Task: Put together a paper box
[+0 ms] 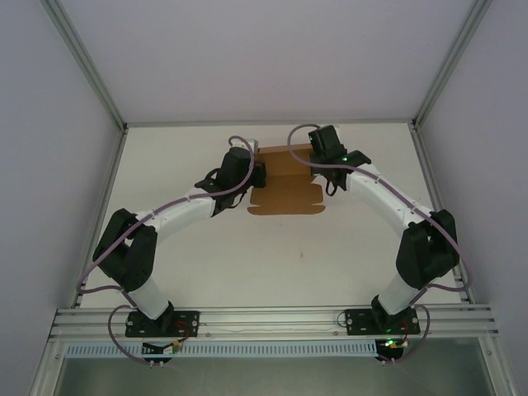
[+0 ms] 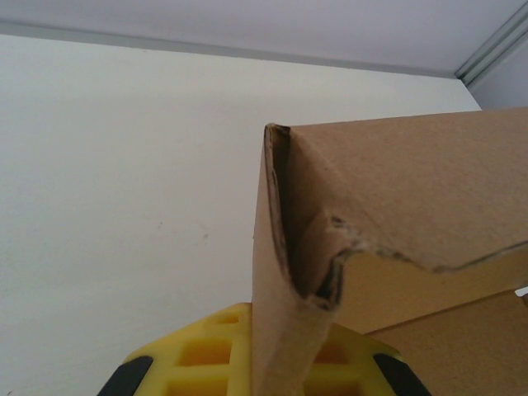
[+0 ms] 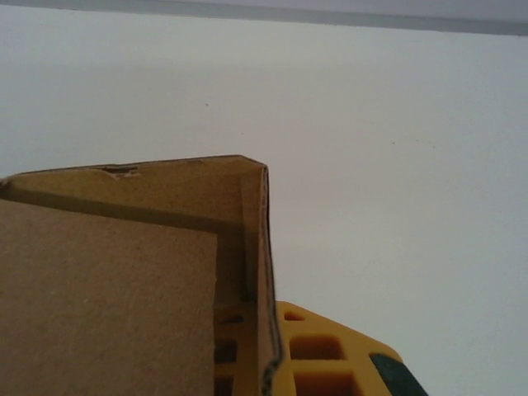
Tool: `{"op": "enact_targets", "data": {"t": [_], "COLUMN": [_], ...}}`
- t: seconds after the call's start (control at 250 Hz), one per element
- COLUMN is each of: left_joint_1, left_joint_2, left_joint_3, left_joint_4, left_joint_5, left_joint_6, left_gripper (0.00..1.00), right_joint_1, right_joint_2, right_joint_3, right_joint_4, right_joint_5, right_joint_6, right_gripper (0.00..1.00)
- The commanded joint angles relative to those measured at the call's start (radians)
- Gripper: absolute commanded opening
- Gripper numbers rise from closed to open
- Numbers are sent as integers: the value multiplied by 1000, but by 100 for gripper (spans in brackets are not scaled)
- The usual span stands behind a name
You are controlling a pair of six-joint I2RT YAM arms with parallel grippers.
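The left gripper (image 2: 282,363) is clenched on the left wall of the paper box (image 1: 285,198). The box sits partly folded at the far middle of the desk (image 1: 206,256). The right gripper (image 3: 266,355) grasps its right wall.

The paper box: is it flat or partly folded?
Partly folded: the paper box has upright end walls, pinched by the left gripper and right gripper; its front flap lies flat.
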Motion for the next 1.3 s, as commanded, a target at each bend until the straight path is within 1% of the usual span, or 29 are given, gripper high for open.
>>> {"op": "enact_targets", "data": {"t": [0.0, 0.068, 0.128, 0.164, 0.228, 0.279, 0.311, 0.343, 0.411, 0.479, 0.535, 0.611, 0.695, 0.775, 0.834, 0.926, 1.098, 1.146, 1.298], "left_joint_1": [-7, -6, -7, -7, -6, -5, -6, -5, -3, -1, -1, 0, 0, 1, 0, 0, 1, 1, 1], "left_joint_2": [-17, -13, -11, -9, -9, -10, -12, -13, -19, -22, -24, -21, -22, -28, -29, -30, -30, -29, -28], "left_joint_3": [39, 39, 38, 36, 34, 33, 29, 25, 16, 6, -2, -2, -3, -12, -15, -15, -13, -15, -17], "left_joint_4": [60, 59, 62, 63, 63, 58, 60, 66, 79, 91, 103, 98, 94, 106, 108, 108, 111, 111, 115], "left_joint_5": [24, 19, 13, 7, -4, -10, -12, -11, -1, 9, 19, 24, 34, 38, 36, 35, 47, 49, 50], "left_joint_6": [-31, -31, -30, -28, -18, -15, -13, -9, -6, -3, -1, 2, 7, 8, 14, 18, 26, 27, 28], "left_gripper": [0, 0, 0, 0, 0, 0, 0, 0, 0, 0, 0, 0, 0, 0, 0, 0, 0, 0, 0], "right_joint_1": [-4, -4, -5, -5, -12, -32, -44, -61, -99, -147, -203, -309, -390, -436, -453, -453, -453, -454, -454], "right_joint_2": [-5, -33, -68, -92, -129, -162, -188, -219, -294, -369, -416, -452, -455, -418, -378, -323, -241, -228, -219], "right_joint_3": [2, -23, -47, -58, -61, -65, -77, -92, -132, -172, -200, -221, -220, -194, -175, -164, -143, -147, -172], "right_joint_4": [-9, 30, 55, 61, 19, -22, -33, -37, -30, -9, 19, 40, 44, 19, 10, 38, 81, 103, 186], "right_joint_5": [-55, -142, -204, -238, -234, -244, -243, -260, -326, -423, -473, -584, -614, -647, -707, -818, -979, -1033, -1140], "right_joint_6": [20, -2, -21, -46, -47, -54, -55, -57, -65, -81, -64, -36, -27, -26, -27, -43, -51, -62, -57], "right_gripper": [0, 0, 17, 23, 33, 48, 55, 57, 68, 77, 78, 80, 81, 80, 77, 75, 73, 72, 72]}}
